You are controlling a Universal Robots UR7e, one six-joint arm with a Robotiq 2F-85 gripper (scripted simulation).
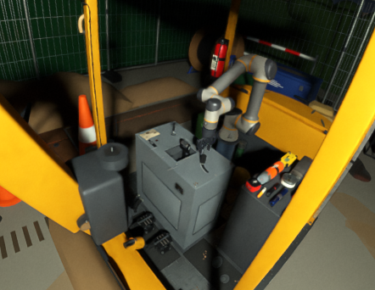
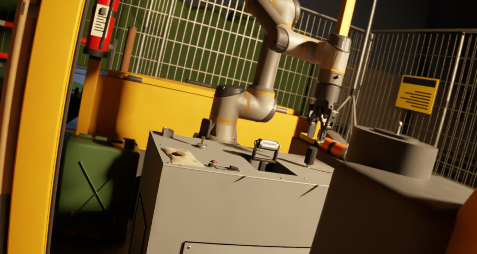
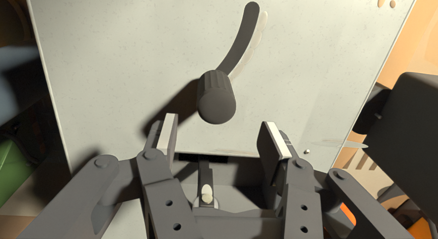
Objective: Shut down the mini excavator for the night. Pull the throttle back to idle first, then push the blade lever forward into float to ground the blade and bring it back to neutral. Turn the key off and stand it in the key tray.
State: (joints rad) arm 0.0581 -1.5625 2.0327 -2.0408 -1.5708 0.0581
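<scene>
The throttle lever with its dark ribbed knob stands at the near end of a curved slot on the grey console, and my gripper hangs open and empty just above that knob. The blade lever, a roller handle on a dark bracket, rises from a square recess in the middle of the console top. The key stands in its switch at the far edge of the console, near the arm's base. I cannot make out the key tray.
Behind the console runs a yellow body panel and wire fencing. A grey box with a round cap stands close to the console on the throttle side. A side shelf carries an orange tool. Yellow cab posts frame the space.
</scene>
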